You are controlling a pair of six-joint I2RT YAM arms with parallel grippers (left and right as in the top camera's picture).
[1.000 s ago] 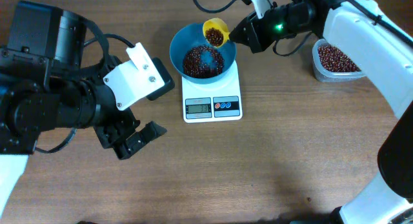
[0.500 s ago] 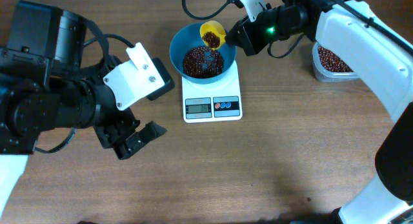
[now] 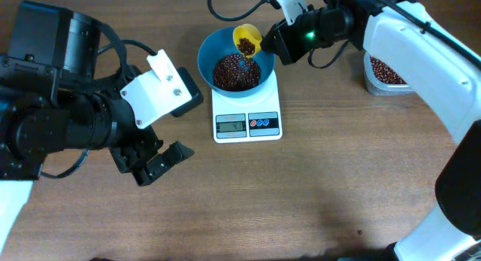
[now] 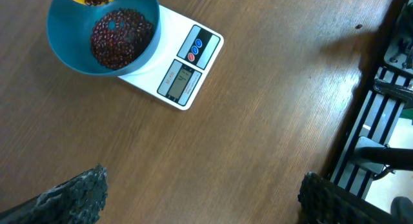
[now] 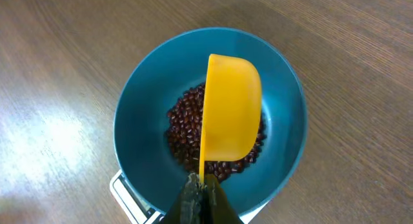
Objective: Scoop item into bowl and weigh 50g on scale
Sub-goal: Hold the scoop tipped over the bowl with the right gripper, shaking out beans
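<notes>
Bright, even overhead light covers the brown wooden table (image 3: 316, 193), with only faint, soft shadows. In the right wrist view pale glare washes the slightly blurred wood at left. The left wrist view darkens toward its right edge.

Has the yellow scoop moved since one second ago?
Yes. The scoop moved slightly left, further in over the bowl, which stayed put.

Beans (image 3: 234, 71) in bowl (image 3: 206, 58), bowl on scale (image 3: 247, 124), scoop (image 3: 247, 38) over bowl's far rim, tub (image 3: 382, 71) to the right
</notes>
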